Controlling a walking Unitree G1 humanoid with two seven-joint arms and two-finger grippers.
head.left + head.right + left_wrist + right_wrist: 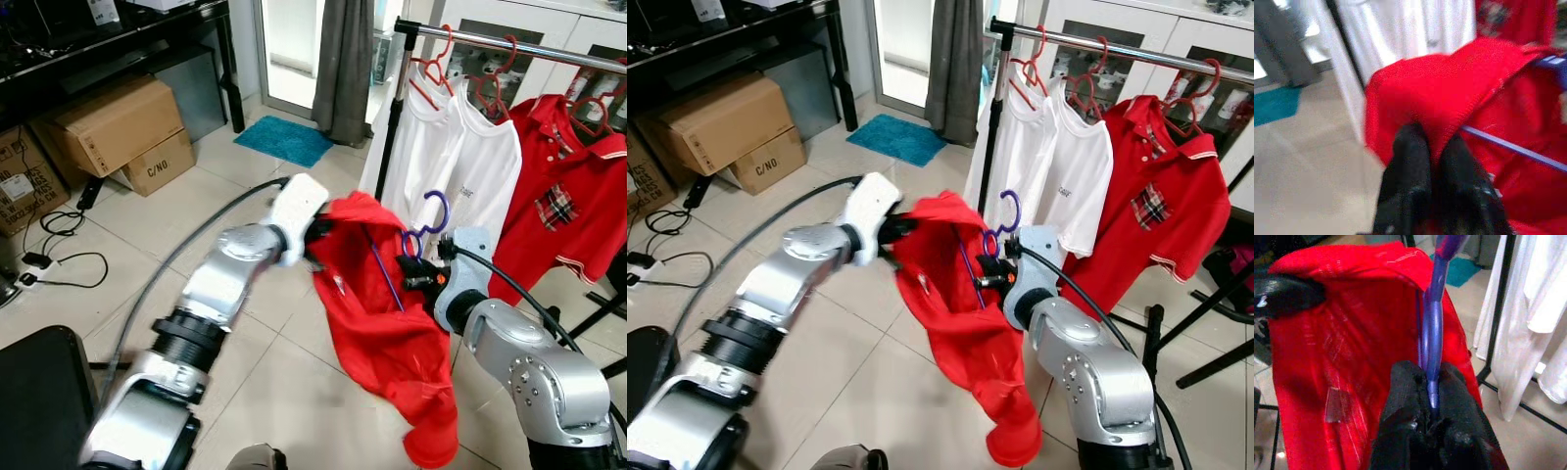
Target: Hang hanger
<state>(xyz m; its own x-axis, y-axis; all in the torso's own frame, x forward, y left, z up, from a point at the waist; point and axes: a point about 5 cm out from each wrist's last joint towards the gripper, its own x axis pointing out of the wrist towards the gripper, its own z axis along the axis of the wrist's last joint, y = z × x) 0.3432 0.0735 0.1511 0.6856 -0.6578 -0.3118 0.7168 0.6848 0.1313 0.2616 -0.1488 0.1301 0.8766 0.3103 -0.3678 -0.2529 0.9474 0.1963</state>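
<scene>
Right wrist view: right tool (1431, 404) clenched on purple hanger (1433, 328), its shaft rising from between the fingers. Red shirt (382, 323) drapes off the hanger, below the clothes rail (509, 44). Left tool (1432, 161) pinches the shirt's shoulder fabric, holding it out sideways.

The right hand (1431, 396) has its two black fingers (1405, 401) closed on the purple hanger (1433, 338). A red garment (1352, 367) hangs on the hanger, its far shoulder pinched by the left hand (1288, 293). White shirts (1542, 298) hang beside a black rack post (1501, 308), above the tiled floor (1533, 435).
</scene>
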